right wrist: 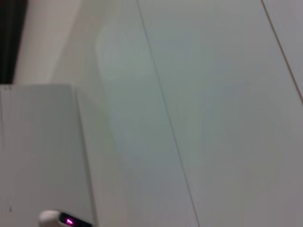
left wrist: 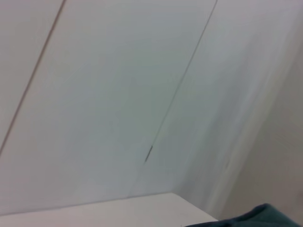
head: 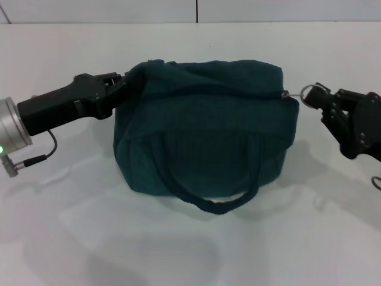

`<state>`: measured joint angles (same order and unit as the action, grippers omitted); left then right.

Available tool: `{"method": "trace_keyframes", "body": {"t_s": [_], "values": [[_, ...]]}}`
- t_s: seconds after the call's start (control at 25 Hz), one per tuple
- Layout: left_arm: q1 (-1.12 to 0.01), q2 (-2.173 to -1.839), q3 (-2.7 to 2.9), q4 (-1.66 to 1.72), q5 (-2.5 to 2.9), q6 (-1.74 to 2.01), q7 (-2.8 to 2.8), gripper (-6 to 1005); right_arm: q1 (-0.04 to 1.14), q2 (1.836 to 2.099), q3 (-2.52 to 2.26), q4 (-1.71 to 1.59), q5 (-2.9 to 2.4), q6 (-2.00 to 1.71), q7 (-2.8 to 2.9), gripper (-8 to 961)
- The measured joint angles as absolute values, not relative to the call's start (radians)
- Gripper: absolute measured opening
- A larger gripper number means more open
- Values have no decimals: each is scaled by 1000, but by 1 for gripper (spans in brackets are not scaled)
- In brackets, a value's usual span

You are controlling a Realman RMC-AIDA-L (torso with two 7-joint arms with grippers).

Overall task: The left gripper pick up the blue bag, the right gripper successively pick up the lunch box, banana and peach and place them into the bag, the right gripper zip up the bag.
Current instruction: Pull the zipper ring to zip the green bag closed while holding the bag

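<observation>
The dark blue bag (head: 202, 128) stands in the middle of the white table, its top closed along the zipper and its handle (head: 217, 202) hanging down the front. My left gripper (head: 122, 86) is shut on the bag's upper left edge. My right gripper (head: 321, 102) is at the bag's upper right end, shut on the metal zipper pull ring (head: 309, 93). A corner of the bag shows in the left wrist view (left wrist: 260, 217). The lunch box, banana and peach are out of view.
The white table (head: 190, 250) spreads out in front of the bag. A panelled white wall (head: 196, 11) runs behind it. The right wrist view shows only wall and a white device with a pink light (right wrist: 66, 220).
</observation>
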<state>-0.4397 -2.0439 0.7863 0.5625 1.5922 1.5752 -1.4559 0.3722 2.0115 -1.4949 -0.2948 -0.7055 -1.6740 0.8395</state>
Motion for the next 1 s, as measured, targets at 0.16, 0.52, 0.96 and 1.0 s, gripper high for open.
{"method": "trace_keyframes", "body": {"t_s": [0.16,0.52,0.96,1.0], "values": [[-445,-2043,795,570,1627,1588,-1491,58,361,2008,-1491,-291,-706,-1705,840,10],[-460,-2056,807,544,1665,1540,-1482,58,354,2011,-1484,-272,-704,-1525,831,10],[-456,-2056,805,541,1666,1537,-1482,82,360,2017,-1487,-260,-702,-1388,830,10],[-455,-2056,805,541,1665,1537,-1482,87,360,2018,-1487,-259,-702,-1377,830,10]]}}
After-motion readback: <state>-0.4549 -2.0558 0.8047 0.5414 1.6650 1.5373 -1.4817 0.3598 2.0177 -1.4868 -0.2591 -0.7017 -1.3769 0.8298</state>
